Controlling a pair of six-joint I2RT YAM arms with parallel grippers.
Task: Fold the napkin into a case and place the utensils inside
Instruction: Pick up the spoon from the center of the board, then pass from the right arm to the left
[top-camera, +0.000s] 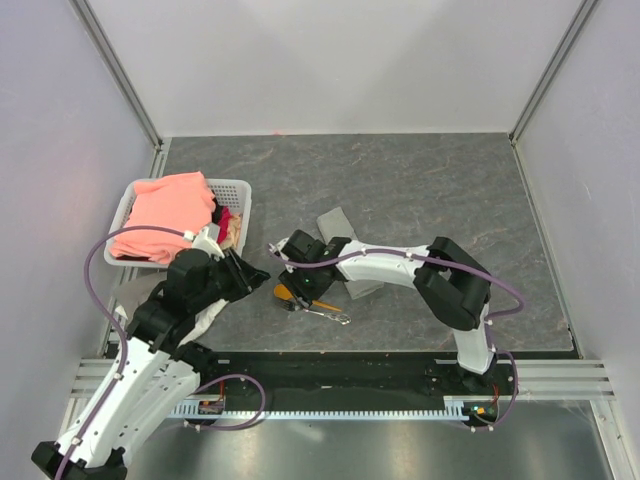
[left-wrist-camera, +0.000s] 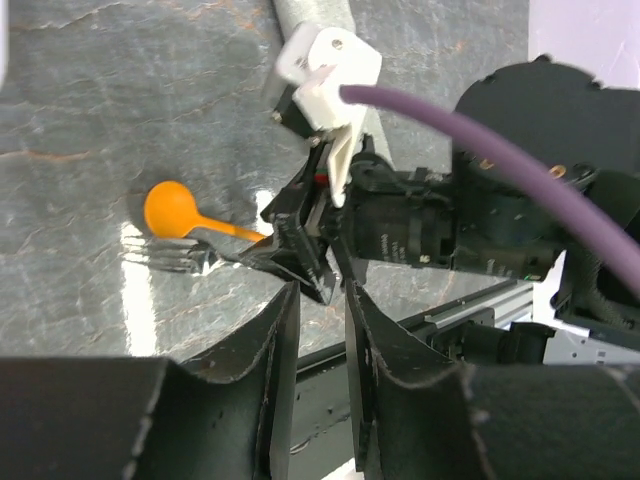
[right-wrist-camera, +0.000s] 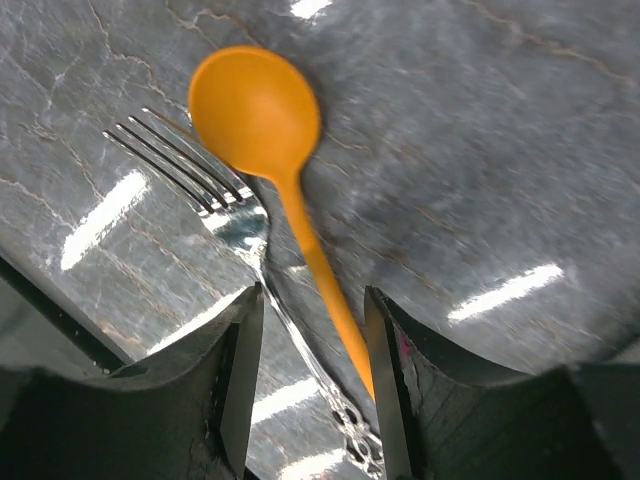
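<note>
The orange spoon (right-wrist-camera: 255, 105) and the silvery fork (right-wrist-camera: 215, 195) lie side by side on the dark table, bowl and tines pointing the same way. My right gripper (right-wrist-camera: 312, 300) is open, its fingers straddling both handles low over the table. In the top view the right gripper (top-camera: 300, 290) is over the spoon (top-camera: 283, 292) and fork (top-camera: 328, 314). The folded light grey napkin (top-camera: 338, 222) lies just behind, partly hidden under the right arm. My left gripper (left-wrist-camera: 322, 300) is slightly open and empty, close beside the right gripper (left-wrist-camera: 300, 250), with the spoon (left-wrist-camera: 170, 208) ahead.
A white plastic basket (top-camera: 238, 190) holding a salmon-pink cloth (top-camera: 170, 212) stands at the left. A whitish rag (top-camera: 212, 318) lies under the left arm. The table's front rail (top-camera: 340, 365) runs just in front of the utensils.
</note>
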